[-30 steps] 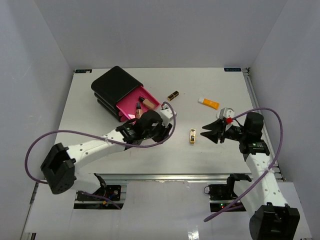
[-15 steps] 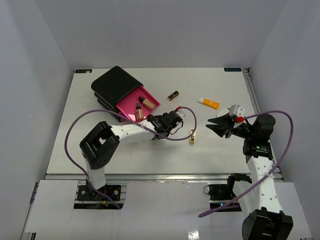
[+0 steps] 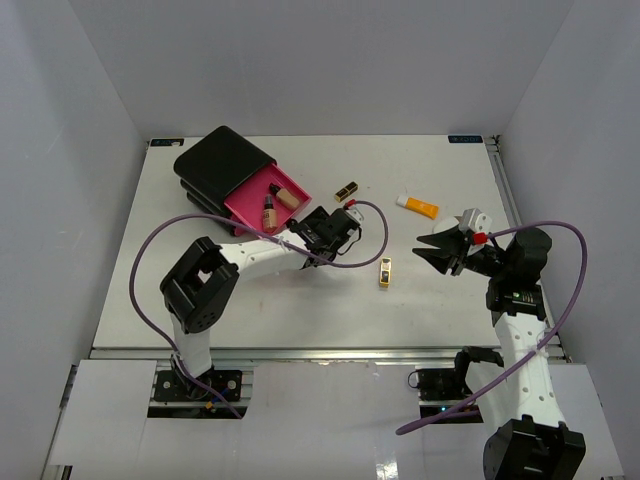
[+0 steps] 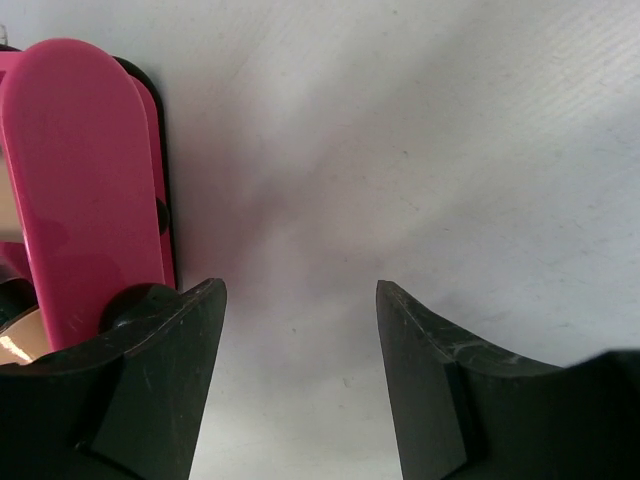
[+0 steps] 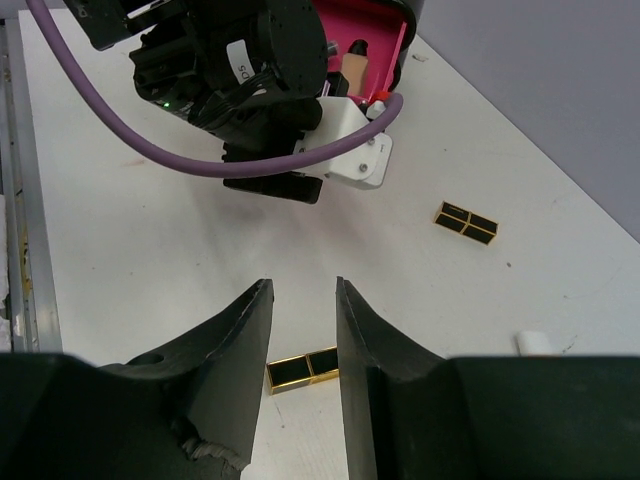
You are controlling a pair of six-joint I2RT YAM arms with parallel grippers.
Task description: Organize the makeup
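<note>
Makeup is spread over the white table (image 3: pixel 300 310), and none of it is held. Two beige foundation bottles (image 3: pixel 287 196) are laid in the open pink drawer (image 3: pixel 250 190) of the black box (image 3: pixel 215 160) at the far left. The left gripper (image 3: pixel 305 225) is set just right of the drawer's near corner. Its fingers are spread wide, and only bare table is seen between them in the wrist view (image 4: pixel 300 290), with the drawer front (image 4: pixel 80 180) just left of the left finger. One black-and-gold lipstick (image 3: pixel 346 190) lies beyond that gripper. A second lipstick (image 3: pixel 385 272) lies nearer, between the two grippers. An orange tube (image 3: pixel 416 206) is placed at the far right.

The right gripper (image 3: pixel 425 250) is held right of the second lipstick and apart from it, its fingers narrowly parted around nothing (image 5: pixel 302 290). In that wrist view the second lipstick (image 5: pixel 305 368) is partly covered by the fingers, and only the tube's white cap (image 5: pixel 530 342) shows. The bottles are almost wholly cut off in the left wrist view.
</note>
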